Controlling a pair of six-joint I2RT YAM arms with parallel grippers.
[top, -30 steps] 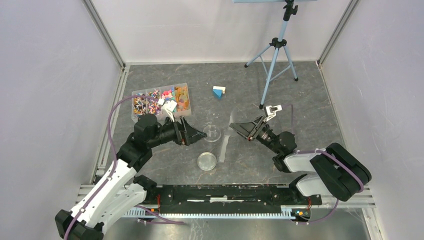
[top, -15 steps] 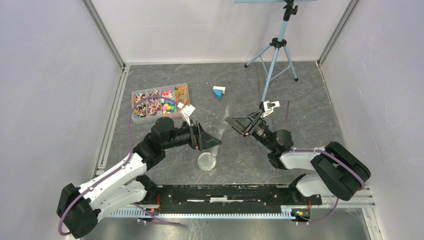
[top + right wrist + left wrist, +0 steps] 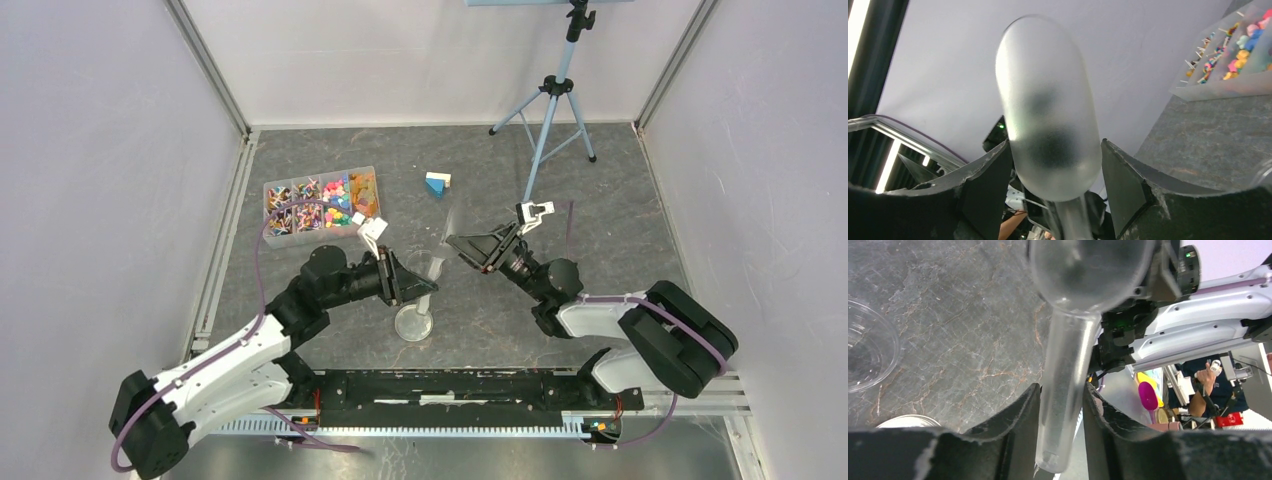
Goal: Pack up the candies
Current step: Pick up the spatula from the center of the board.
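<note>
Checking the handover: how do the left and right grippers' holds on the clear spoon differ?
The left gripper pinches the narrow handle of the spoon; the right gripper spans its broad bowl. The left gripper's jaws stand nearly closed, the right gripper's wide apart. Both grip the same spoon at once, from opposite ends.

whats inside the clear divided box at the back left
Small multicoloured candies fill the compartments of the divided box: pink, yellow, blue and orange ones show. Only the top layer can be seen, and whatever lies beneath it is covered.
</note>
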